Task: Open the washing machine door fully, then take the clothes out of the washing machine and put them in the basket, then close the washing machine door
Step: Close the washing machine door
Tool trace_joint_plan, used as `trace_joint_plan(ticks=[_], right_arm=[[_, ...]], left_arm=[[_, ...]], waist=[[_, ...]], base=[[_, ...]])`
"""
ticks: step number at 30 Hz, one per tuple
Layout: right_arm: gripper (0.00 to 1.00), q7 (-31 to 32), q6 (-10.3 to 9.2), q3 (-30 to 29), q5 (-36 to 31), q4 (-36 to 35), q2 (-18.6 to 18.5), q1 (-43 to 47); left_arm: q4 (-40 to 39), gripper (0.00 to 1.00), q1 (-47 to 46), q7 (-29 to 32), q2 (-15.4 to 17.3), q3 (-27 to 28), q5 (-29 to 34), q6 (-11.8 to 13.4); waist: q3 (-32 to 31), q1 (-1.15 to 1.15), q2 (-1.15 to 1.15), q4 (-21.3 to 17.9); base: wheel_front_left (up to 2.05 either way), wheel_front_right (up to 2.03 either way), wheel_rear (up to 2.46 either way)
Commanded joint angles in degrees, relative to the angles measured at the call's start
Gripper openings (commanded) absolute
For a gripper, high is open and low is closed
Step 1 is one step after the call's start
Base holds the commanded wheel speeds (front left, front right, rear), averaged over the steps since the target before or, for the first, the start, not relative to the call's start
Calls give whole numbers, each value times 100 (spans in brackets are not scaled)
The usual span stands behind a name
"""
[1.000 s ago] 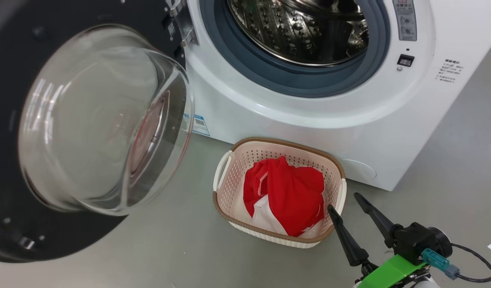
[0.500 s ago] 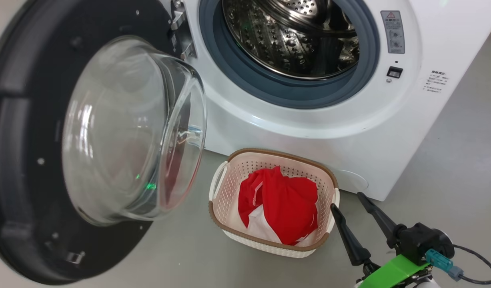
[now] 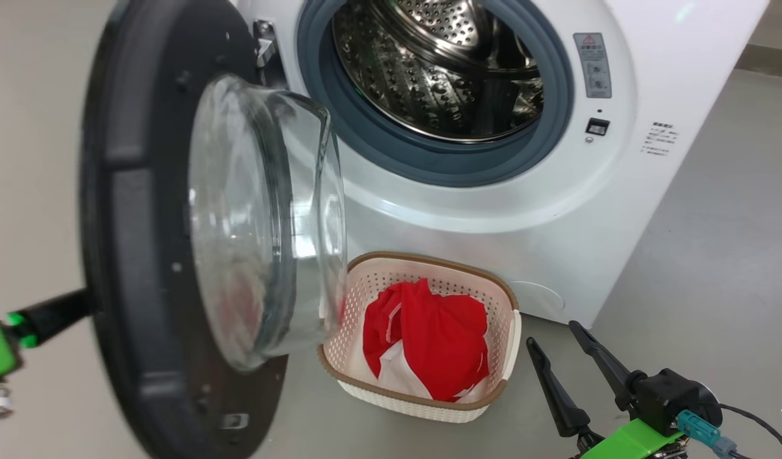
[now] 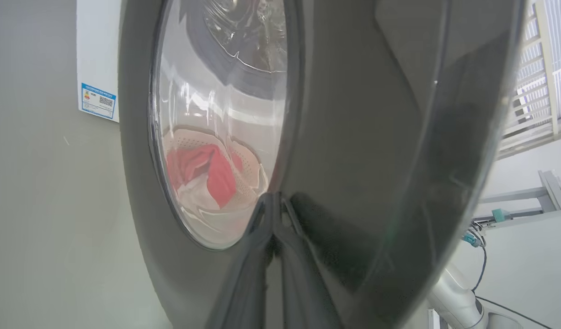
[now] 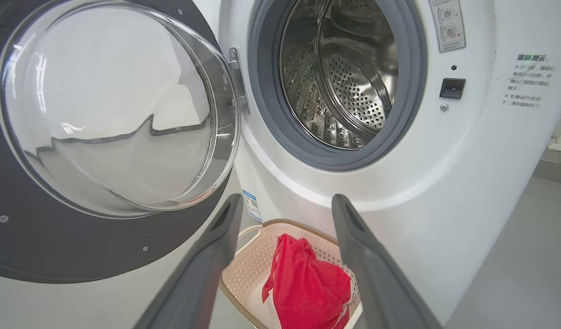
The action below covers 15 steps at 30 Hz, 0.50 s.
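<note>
Step in hand: judged to be the last, closing the door; the unloading looks done.
Door: the large round washing machine door [image 3: 136, 210] with glossy black rim and bulging clear glass is stood ajar, roughly square to the big white front-loading washing machine [image 3: 492, 242]; it is not latched.
Clothes: the red fabric garments with white panels [image 3: 435, 350] are heaped in the small cream perforated plastic basket [image 3: 429, 408] on the grey floor [image 3: 716, 255]; none is seen in the perforated steel drum [image 3: 422, 83].
Left claw [image 4: 272, 205]: closed on nothing; set against the door's outer face.
Right claw [image 3: 551, 333]: spread wide, empty; held beside the basket.
Next move: a steady push through the hinge arc is called for; the glass should be watched near the basket's rim.
</note>
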Motion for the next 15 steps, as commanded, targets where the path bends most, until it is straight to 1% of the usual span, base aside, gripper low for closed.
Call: trace_joint_plan(ticks=[1, 8, 15], right_arm=[[100, -36, 35, 80, 30, -144, 19, -20], [100, -36, 35, 74, 38, -159, 65, 10], [100, -36, 35, 58, 47, -184, 103, 52]], left_arm=[[-338, 0, -161, -79, 140, 107, 68, -39], [-677, 0, -251, -564, -215, -367, 296, -39], [-825, 0, -336, -1392, -625, -796, 660, -40]], waist=[[-49, 0, 0, -86], [-129, 0, 0, -341], [-171, 0, 0, -591]], base=[[0, 0, 0], [0, 0, 0], [0, 0, 0]])
